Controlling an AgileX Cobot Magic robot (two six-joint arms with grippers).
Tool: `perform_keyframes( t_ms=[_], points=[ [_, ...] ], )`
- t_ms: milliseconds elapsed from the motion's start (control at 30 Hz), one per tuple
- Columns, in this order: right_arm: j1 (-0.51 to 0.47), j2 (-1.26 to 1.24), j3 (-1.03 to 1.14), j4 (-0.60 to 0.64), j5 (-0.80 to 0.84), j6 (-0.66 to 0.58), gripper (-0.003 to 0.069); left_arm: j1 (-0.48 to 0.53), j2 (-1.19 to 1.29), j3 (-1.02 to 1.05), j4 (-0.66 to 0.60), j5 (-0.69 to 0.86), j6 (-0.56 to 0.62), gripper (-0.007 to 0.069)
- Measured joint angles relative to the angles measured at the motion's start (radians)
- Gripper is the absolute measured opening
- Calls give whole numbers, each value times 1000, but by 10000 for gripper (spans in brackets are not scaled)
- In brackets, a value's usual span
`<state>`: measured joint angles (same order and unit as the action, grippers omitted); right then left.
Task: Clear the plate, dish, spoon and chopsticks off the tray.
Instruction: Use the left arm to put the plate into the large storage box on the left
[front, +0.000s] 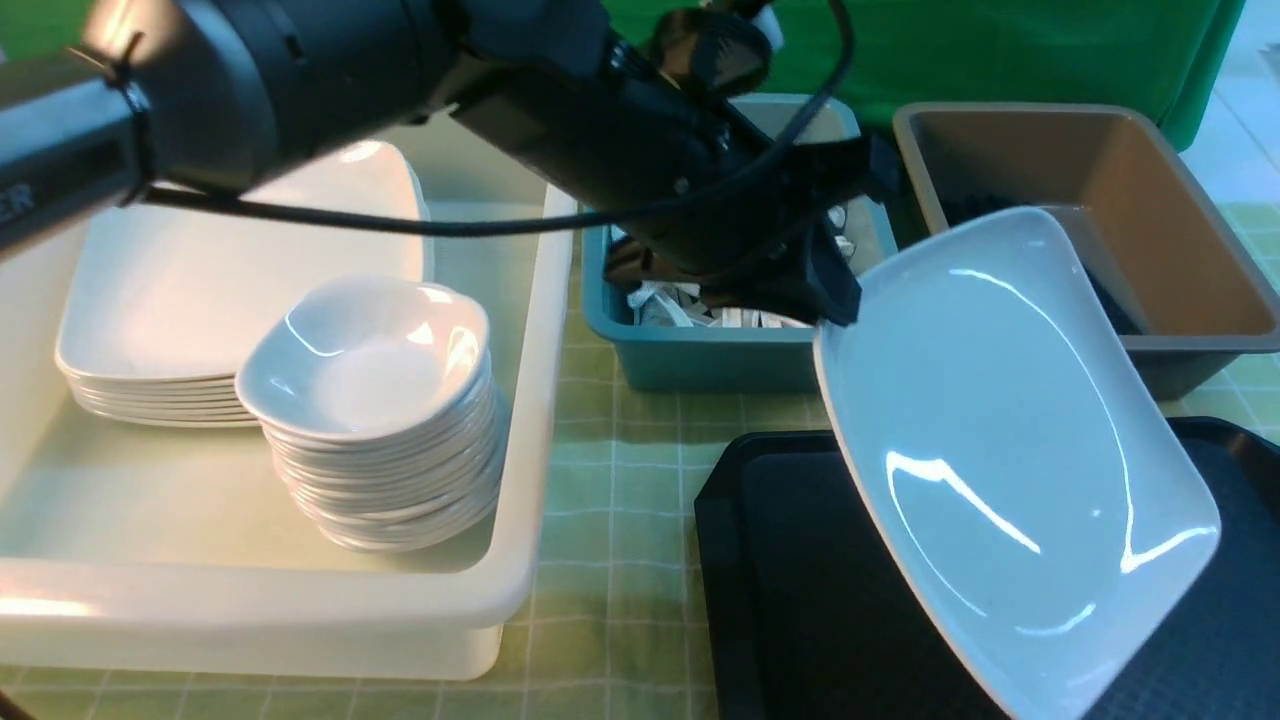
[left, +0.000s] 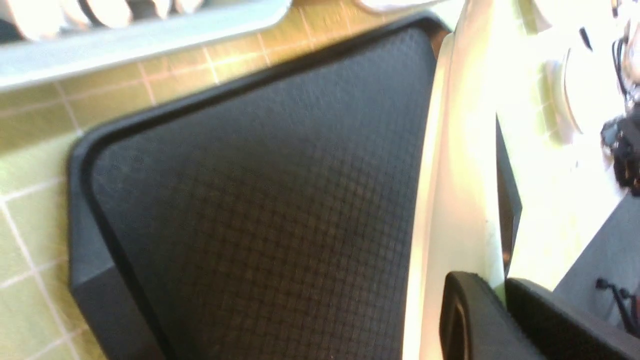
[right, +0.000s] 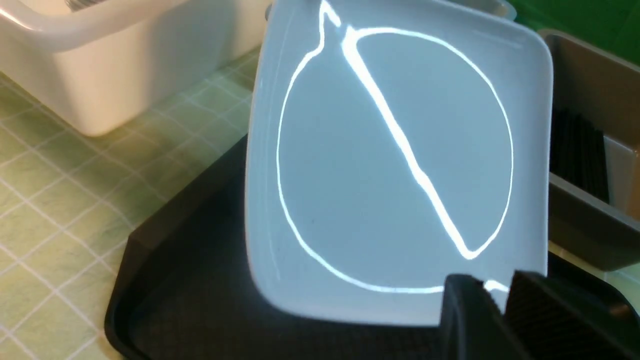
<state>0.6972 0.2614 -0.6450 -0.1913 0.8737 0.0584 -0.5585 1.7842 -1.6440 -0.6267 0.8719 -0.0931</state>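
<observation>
The large white plate (front: 1000, 440) hangs tilted above the black tray (front: 800, 580). My left gripper (front: 835, 305) reaches across from the left and is shut on the plate's far rim. In the left wrist view the plate (left: 460, 175) runs edge-on into the gripper (left: 502, 282), over the tray (left: 260, 190). In the right wrist view my right gripper (right: 500, 287) is part open at the near rim of the plate (right: 390, 165), above the tray (right: 200, 300). The right gripper is out of the front view. No spoon or chopsticks show on the visible parts of the tray.
A white tub (front: 520, 560) on the left holds a stack of large plates (front: 200, 290) and a stack of small bowls (front: 370, 400). A teal bin (front: 700, 360) with white pieces stands behind the tray. A brown bin (front: 1180, 250) with dark sticks is at the back right.
</observation>
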Motion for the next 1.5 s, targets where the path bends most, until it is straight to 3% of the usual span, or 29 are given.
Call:
perform_keyframes(
  t_ms=[533,1000,1133,1300,1500],
  points=[
    [0,0,0,0,-1,0,115,257,-143,3,-193,-35,75,15],
    [0,0,0,0,-1,0,116,921,-295,3,-261,118,101,15],
    [0,0,0,0,-7,1,116,1045,-285,3,-253,152,119,15],
    [0,0,0,0,-29,1,116,1110,-252,3,-183,149,127,15],
    [0,0,0,0,-32,2,116,1120,-187,3,-159,126,127,15]
  ],
)
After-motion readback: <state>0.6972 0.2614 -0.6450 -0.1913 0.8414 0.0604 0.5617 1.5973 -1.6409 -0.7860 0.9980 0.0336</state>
